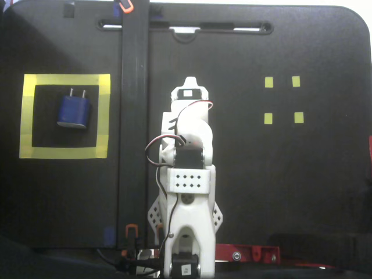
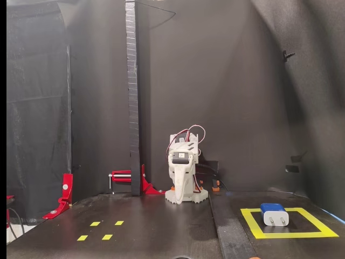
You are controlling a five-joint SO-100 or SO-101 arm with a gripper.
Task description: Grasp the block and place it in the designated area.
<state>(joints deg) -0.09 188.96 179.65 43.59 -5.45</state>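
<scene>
Dark blue and rounded, the small plug-like block [image 1: 73, 111] with two silvery prongs lies flat inside the wide yellow-tape square frame [image 1: 103, 116], so the step in hand looks like keeping the folded white arm's gripper [image 1: 189, 87], whose opening I cannot tell, well apart from it. From above, the prongs point away from the arm's base; the low front view shows the block [image 2: 274, 214] resting slightly left of the frame's [image 2: 285, 234] centre, plus four small yellow tape squares [image 2: 100, 230].
</scene>
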